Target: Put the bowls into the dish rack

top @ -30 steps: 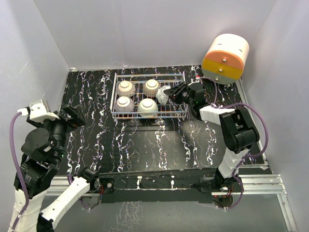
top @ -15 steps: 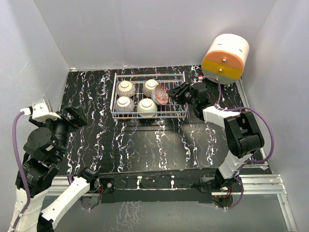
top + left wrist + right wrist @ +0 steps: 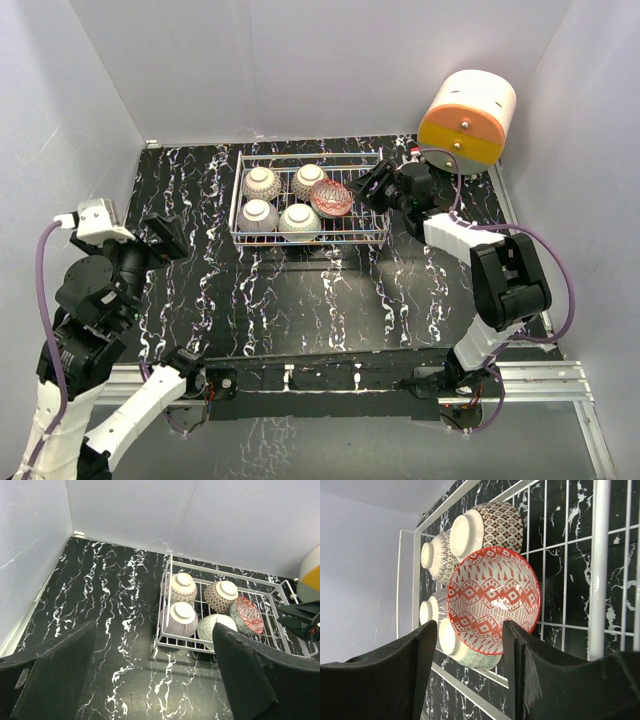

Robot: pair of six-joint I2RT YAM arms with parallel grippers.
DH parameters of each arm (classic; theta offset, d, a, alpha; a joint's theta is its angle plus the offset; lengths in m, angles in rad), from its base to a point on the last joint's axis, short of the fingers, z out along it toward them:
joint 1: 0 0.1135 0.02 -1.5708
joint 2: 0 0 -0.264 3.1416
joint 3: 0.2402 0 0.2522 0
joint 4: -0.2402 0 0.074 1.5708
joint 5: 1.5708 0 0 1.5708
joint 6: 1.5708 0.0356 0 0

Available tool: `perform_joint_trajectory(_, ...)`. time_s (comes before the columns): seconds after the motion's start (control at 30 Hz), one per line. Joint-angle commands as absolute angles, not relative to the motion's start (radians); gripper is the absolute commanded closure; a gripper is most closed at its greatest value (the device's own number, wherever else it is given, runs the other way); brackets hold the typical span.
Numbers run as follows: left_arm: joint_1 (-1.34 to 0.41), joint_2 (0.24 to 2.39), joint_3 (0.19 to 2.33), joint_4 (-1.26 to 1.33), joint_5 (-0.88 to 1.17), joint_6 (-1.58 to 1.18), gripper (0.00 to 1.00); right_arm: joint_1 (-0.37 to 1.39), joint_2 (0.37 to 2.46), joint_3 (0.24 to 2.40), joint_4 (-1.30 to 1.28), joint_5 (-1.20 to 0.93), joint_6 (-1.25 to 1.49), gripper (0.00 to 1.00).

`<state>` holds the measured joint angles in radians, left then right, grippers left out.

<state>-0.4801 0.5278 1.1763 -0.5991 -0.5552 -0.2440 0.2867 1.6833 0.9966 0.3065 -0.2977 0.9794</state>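
Note:
The white wire dish rack (image 3: 310, 240) stands at the back middle of the black marbled table. Several bowls lie upside down in it: two brown-and-white (image 3: 261, 182) (image 3: 308, 180), a striped one (image 3: 258, 214) and a pale green one (image 3: 300, 218). The red bowl (image 3: 331, 198) leans tilted against them, its patterned inside showing in the right wrist view (image 3: 492, 600). My right gripper (image 3: 368, 190) is open at the rack's right end, its fingers either side of the red bowl's lower rim, not closed on it. My left gripper (image 3: 160, 238) is open and empty, raised over the table's left side.
A round orange-and-cream drawer unit (image 3: 467, 122) sits at the back right corner. White walls close in the table on three sides. The rack's right third (image 3: 599, 570) shows bare wire grid. The rack (image 3: 161, 615) lies ahead of the left wrist camera.
My right gripper carried the red bowl into the rack, turned it inside-up, let go and drew back slightly to the right. The left arm shifted a little.

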Motion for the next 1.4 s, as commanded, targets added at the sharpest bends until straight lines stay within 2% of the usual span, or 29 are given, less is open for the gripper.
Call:
perform_joint_trajectory(0.0,-0.482,0.584,1.191,-0.55,-0.461,-0.219,0.03,0.273,1.592,1.076,0.225,-0.307,0.873,0.4)
perform_joint_trajectory(0.13,-0.482,0.652,1.206,-0.504,-0.364,-0.221,0.03,0.275,1.525,1.136,0.143,-0.309,0.794,0.36)
perform_joint_trajectory(0.33,-0.482,0.836,1.193,-0.387,-0.08,-0.326,0.04,0.274,1.436,1.199,-0.005,-0.313,0.68,0.31)
perform_joint_trajectory(0.4,-0.482,0.902,1.178,-0.341,-0.003,-0.351,0.05,0.272,1.393,1.196,-0.054,-0.298,0.636,0.19)
perform_joint_trajectory(0.47,-0.481,0.969,1.177,-0.3,0.053,-0.37,0.05,0.272,1.349,1.177,-0.082,-0.264,0.609,0.02)
perform_joint_trajectory(0.5,-0.482,1.004,1.184,-0.287,0.073,-0.378,0.05,0.27,1.324,1.164,-0.089,-0.249,0.6,0.01)
perform_joint_trajectory(0.73,-0.481,1.262,1.223,-0.205,0.161,-0.415,0.1,0.245,1.224,1.155,-0.18,-0.184,0.558,0.01)
perform_joint_trajectory(1.03,-0.483,1.572,1.331,-0.165,0.131,-0.402,0.17,0.132,1.151,1.101,-0.253,-0.295,0.54,0.0)
perform_joint_trajectory(1.37,-0.528,1.79,1.527,-0.17,0.065,-0.402,0.21,0.029,1.1,1.033,-0.288,-0.402,0.514,0.0)
